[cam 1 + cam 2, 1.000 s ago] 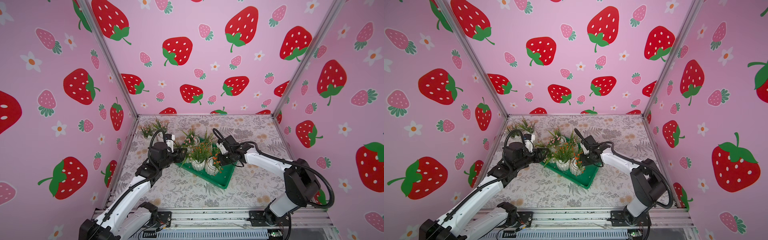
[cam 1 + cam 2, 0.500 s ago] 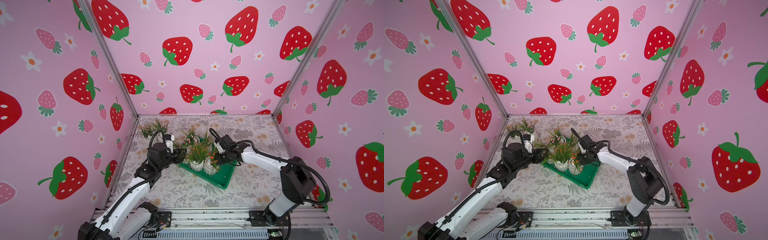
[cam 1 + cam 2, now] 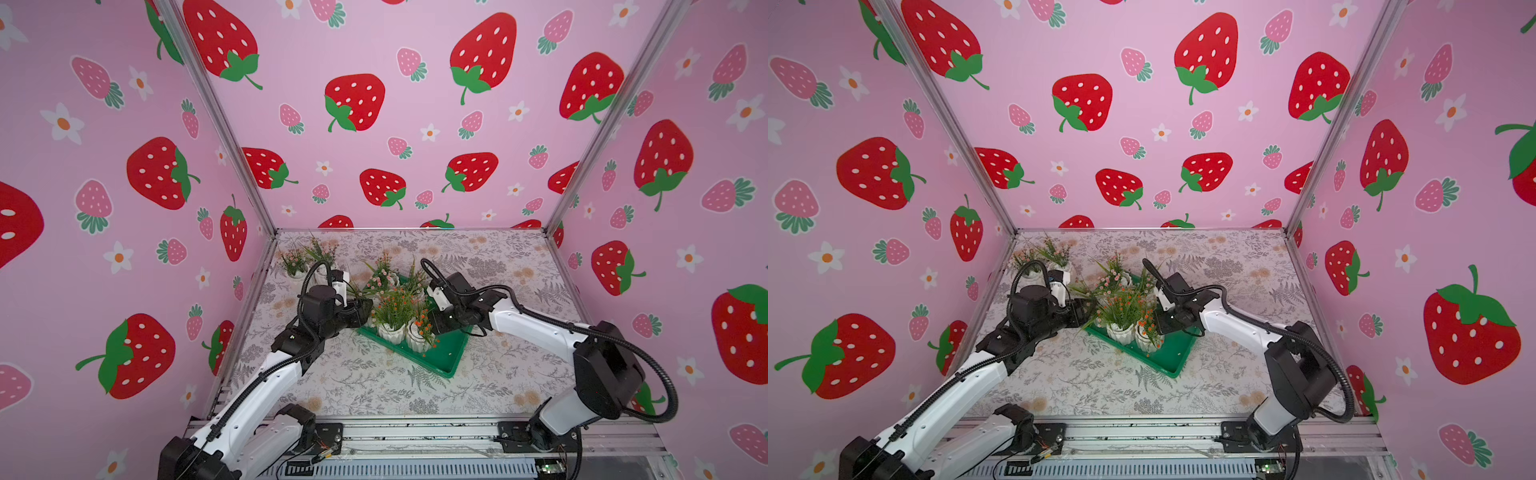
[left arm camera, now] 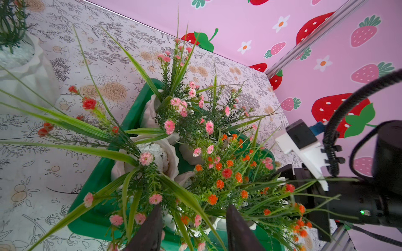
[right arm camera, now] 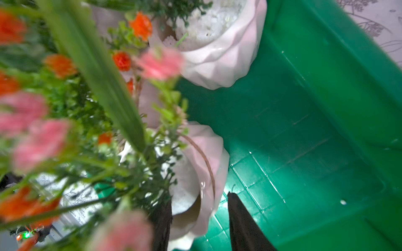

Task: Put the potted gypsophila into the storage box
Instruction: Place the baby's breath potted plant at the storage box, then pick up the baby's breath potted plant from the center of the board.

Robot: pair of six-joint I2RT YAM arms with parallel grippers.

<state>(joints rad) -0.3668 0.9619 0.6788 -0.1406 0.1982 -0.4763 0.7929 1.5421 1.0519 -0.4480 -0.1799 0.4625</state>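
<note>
The green storage box [image 3: 451, 351] lies at the table's middle with several potted gypsophila [image 3: 392, 330] standing in it. My right gripper [image 3: 436, 326] is open over the box. In the right wrist view its jaws [image 5: 196, 200] straddle the rim of a white pot [image 5: 208, 156]: one finger is inside and the other stands apart from the wall over the box floor [image 5: 304, 130]. My left gripper [image 3: 368, 309] hovers at the box's left edge. It is open [image 4: 194, 208] with only sprigs between its fingers. Two more pots [image 3: 296, 272] stand on the table at the back left.
Pink strawberry walls close in the left, back and right sides. The front right part of the box floor [image 3: 1177, 353] is bare. One outside pot [image 4: 19, 60] sits close behind my left wrist. Floral tablecloth [image 3: 374, 386] spreads in front of the box.
The right gripper's jaws have opened and let go of the pot rim, and that pot now stands in the box. The left arm has not moved.
</note>
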